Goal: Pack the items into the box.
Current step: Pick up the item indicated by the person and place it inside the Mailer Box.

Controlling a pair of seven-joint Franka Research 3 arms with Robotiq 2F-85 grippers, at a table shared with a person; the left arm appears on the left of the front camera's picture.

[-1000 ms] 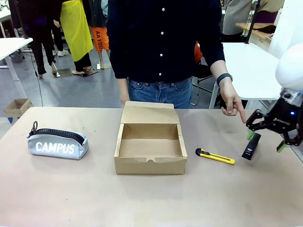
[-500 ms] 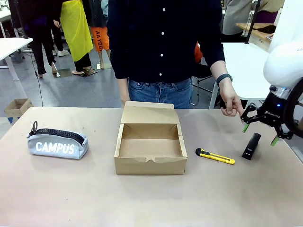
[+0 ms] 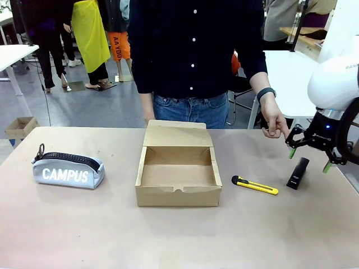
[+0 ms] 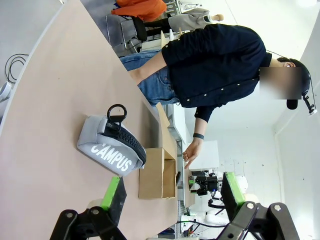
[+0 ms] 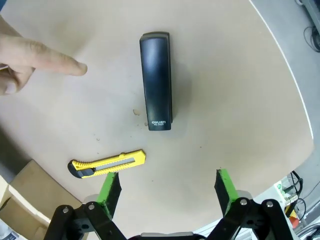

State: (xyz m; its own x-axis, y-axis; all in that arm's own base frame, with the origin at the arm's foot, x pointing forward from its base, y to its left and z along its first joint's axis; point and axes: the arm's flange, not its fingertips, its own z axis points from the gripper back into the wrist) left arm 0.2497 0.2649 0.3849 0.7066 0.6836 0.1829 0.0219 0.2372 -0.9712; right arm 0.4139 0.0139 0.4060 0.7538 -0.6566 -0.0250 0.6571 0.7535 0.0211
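Right side of table. The stapler [image 5: 156, 82] lies flat on the table [image 3: 168, 235], at the robot's far right, well apart from the box [image 3: 178, 196]. The knife [image 3: 255, 185] sits between the two.

Right gripper [image 3: 309, 159] hovers just above the stapler, fingers spread wide and holding nothing.

Key relation, from the right wrist view: the stapler lies straight ahead of the fingers, a little toward the far side of the table. Its long axis runs away from the camera, so it crosses the line between the two pads at close to a right angle. I judge that closing would bite across the narrow width, which is the grip I want. No wrist roll looks needed, only a short advance and a descent.

The person's hand [image 3: 275, 123] points one finger at the stapler. The fingertip is near its far end but not touching. I will watch that clearance on the way down.

Left gripper [image 4: 171, 180] has its fingers apart and is empty. It looks along the table toward the pouch [image 4: 110, 150], which lies on the left, well apart from the box. The right arm is plainly the nearer one for the stapler and the left for the pouch.

The box is open, lid flap back, and looks empty. None of the three items is packed yet.
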